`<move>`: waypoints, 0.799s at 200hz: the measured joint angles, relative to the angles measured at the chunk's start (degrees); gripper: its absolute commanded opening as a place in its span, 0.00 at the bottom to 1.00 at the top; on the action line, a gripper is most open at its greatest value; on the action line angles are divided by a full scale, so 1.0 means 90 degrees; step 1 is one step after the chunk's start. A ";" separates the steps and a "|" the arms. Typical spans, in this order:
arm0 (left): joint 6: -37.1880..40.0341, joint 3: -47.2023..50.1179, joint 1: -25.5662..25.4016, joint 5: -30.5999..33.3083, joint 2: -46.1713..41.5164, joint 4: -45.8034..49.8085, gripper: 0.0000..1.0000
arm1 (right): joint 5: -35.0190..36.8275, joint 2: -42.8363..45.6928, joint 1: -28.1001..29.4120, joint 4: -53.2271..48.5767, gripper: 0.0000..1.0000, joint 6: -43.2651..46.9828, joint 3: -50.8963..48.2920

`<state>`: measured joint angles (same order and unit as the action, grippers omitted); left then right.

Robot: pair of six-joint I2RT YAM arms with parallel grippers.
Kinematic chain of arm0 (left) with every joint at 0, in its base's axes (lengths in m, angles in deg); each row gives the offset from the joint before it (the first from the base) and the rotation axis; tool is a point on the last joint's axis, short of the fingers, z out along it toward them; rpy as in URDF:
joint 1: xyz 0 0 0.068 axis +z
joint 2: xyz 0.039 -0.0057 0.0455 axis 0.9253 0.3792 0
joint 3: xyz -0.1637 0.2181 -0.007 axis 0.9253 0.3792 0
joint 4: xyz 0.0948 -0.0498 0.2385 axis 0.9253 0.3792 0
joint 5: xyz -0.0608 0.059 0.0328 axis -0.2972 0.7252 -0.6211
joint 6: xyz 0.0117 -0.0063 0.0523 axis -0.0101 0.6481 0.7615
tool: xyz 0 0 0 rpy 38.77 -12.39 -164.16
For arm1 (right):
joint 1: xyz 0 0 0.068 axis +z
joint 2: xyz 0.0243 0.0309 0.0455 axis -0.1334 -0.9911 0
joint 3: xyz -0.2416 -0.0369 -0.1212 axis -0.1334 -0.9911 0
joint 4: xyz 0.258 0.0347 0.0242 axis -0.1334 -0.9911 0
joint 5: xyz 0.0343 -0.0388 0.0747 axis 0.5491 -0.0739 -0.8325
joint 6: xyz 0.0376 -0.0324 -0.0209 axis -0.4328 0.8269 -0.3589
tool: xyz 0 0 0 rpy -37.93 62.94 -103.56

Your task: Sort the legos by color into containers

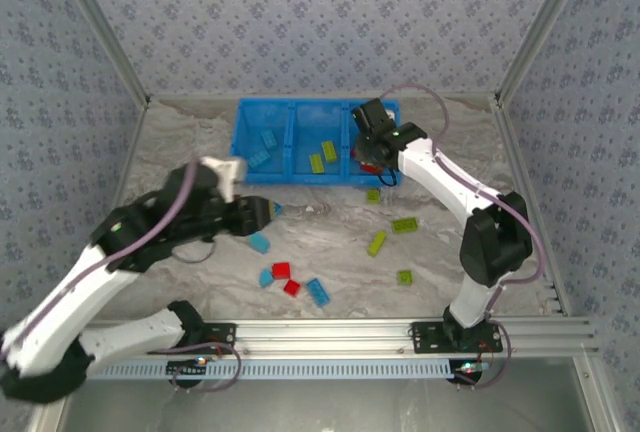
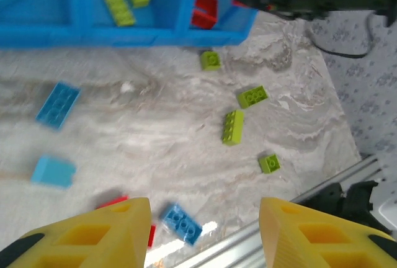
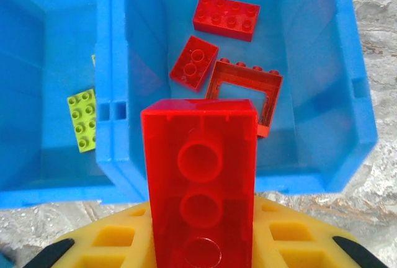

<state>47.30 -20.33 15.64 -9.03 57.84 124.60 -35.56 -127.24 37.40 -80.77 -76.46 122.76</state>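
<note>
Right wrist view: an opaque red rectangular plastic brick (image 3: 200, 181) is clamped in the right gripper (image 3: 200, 243) above the right-hand compartment (image 3: 310, 69) of the bright blue plastic bin (image 1: 300, 180), which is set at the far edge of the marble-patterned table (image 1: 180, 142). Three red pieces (image 3: 226, 17) are already lying inside. Lime green bricks (image 1: 322, 156) are seen in the middle compartment and light blue bricks (image 1: 265, 148) in the left one. Sorting is judged roughly half done. About nine loose bricks (image 1: 377, 243), green, blue and red, are left nearer the table's near edge. The left gripper (image 2: 203, 212) is held open, with nothing between its fingers.

No readable text or markings.
</note>
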 measured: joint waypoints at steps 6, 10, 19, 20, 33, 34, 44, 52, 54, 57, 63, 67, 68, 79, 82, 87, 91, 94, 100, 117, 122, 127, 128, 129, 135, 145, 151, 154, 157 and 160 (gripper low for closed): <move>0.0005 -0.0267 -0.0381 0.0418 0.0401 -0.0155 0.50 | -0.0041 -0.0085 -0.0056 -0.0012 0.20 0.0034 0.0056; 0.0032 -0.0396 -0.0551 0.0629 0.0639 -0.0260 0.50 | -0.0075 -0.0131 -0.0087 -0.0012 0.20 0.0044 0.0085; 0.0095 -0.0714 -0.0935 0.1127 0.1190 -0.0517 0.50 | -0.0141 -0.0236 -0.0158 -0.0036 0.20 0.0083 0.0182; 0.0107 -0.0760 -0.0988 0.1188 0.1275 -0.0554 0.50 | -0.0146 -0.0243 -0.0163 -0.0036 0.20 0.0085 0.0189; 0.0223 -0.1217 -0.1401 0.1722 0.1953 -0.0716 0.50 | -0.0233 -0.0384 -0.0294 -0.0080 0.20 0.0141 0.0369; 0.0231 -0.1268 -0.1440 0.1768 0.2030 -0.0743 0.50 | -0.0236 -0.0391 -0.0301 -0.0080 0.20 0.0148 0.0379; 0.0338 -0.1647 -0.1681 0.2069 0.2506 -0.0818 0.51 | -0.0311 -0.0491 -0.0423 -0.0136 0.20 0.0177 0.0534; 0.0401 -0.1938 -0.1841 0.2266 0.2837 -0.0872 0.51 | -0.0338 -0.0585 -0.0520 -0.0199 0.20 0.0199 0.0702; 0.0425 -0.2008 -0.1880 0.2307 0.2924 -0.0891 0.51 | -0.0335 -0.0614 -0.0542 -0.0221 0.20 0.0202 0.0753; 0.0444 -0.2098 -0.1928 0.2373 0.3031 -0.0911 0.51 | -0.0350 -0.0663 -0.0576 -0.0257 0.20 0.0211 0.0831; 0.0498 -0.2288 -0.2035 0.2489 0.3254 -0.0969 0.51 | -0.0359 -0.0784 -0.0636 -0.0335 0.20 0.0226 0.1027; 0.0517 -0.2407 -0.2101 0.2552 0.3385 -0.0996 0.52 | -0.0347 -0.0850 -0.0665 -0.0367 0.20 0.0236 0.1141; 0.0522 -0.2424 -0.2113 0.2569 0.3407 -0.0998 0.52 | -0.0342 -0.0886 -0.0678 -0.0376 0.20 0.0240 0.1188; 0.0566 -0.2657 -0.2302 0.2756 0.3721 -0.1098 0.52 | -0.0294 -0.1146 -0.0748 -0.0520 0.21 0.0245 0.1564; 0.0576 -0.2698 -0.2344 0.2783 0.3791 -0.1127 0.52 | -0.0265 -0.1246 -0.0760 -0.0561 0.21 0.0245 0.1688; 0.0585 -0.2759 -0.2414 0.2824 0.3908 -0.1173 0.52 | -0.0216 -0.1382 -0.0775 -0.0636 0.21 0.0245 0.1875; 0.0588 -0.2788 -0.2453 0.2844 0.3976 -0.1195 0.52 | -0.0180 -0.1520 -0.0780 -0.0721 0.21 0.0243 0.2045; 0.0593 -0.2812 -0.2484 0.2861 0.4036 -0.1214 0.52 | -0.0141 -0.1603 -0.0780 -0.0758 0.21 0.0243 0.2147; 0.0590 -0.2832 -0.2540 0.2883 0.4124 -0.1258 0.52 | -0.0053 -0.1812 -0.0777 -0.0867 0.21 0.0238 0.2397; 0.0578 -0.2834 -0.2623 0.2922 0.4316 -0.1328 0.52 | 0.0206 -0.2351 -0.0772 -0.1124 0.22 0.0192 0.2926; 0.0578 -0.2834 -0.2623 0.2924 0.4352 -0.1345 0.52 | 0.0291 -0.2526 -0.0772 -0.1207 0.22 0.0170 0.3082; 0.0578 -0.2834 -0.2620 0.2924 0.4381 -0.1362 0.52 | 0.0357 -0.2664 -0.0772 -0.1285 0.22 0.0160 0.3201; 0.0578 -0.2834 -0.2620 0.2926 0.4384 -0.1375 0.52 | 0.0379 -0.2708 -0.0775 -0.1299 0.23 0.0155 0.3237; 0.0578 -0.2834 -0.2620 0.2926 0.4386 -0.1382 0.52 | 0.0386 -0.2732 -0.0775 -0.1309 0.23 0.0148 0.3254; 0.0578 -0.2834 -0.2620 0.2926 0.4401 -0.1430 0.52 | 0.0461 -0.2924 -0.0784 -0.1396 0.22 0.0117 0.3402; 0.0578 -0.2834 -0.2620 0.2960 0.4410 -0.1523 0.52 | 0.0559 -0.3194 -0.0809 -0.1530 0.23 0.0056 0.3604; 0.0576 -0.2834 -0.2623 0.2982 0.4410 -0.1571 0.52 | 0.0614 -0.3364 -0.0828 -0.1610 0.23 0.0015 0.3721; 0.0576 -0.2834 -0.2625 0.2997 0.4410 -0.1598 0.52 | 0.0644 -0.3429 -0.0838 -0.1651 0.23 0.0002 0.3772; 0.0573 -0.2834 -0.2635 0.3009 0.4410 -0.1620 0.52 | 0.0673 -0.3509 -0.0845 -0.1693 0.23 -0.0015 0.3823; 0.0559 -0.2832 -0.2635 0.3024 0.4410 -0.1644 0.52 | 0.0707 -0.3575 -0.0855 -0.1744 0.24 -0.0029 0.3883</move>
<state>52.33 -45.82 -8.08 18.18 97.54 109.80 -29.20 -159.42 29.71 -96.46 -76.72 157.71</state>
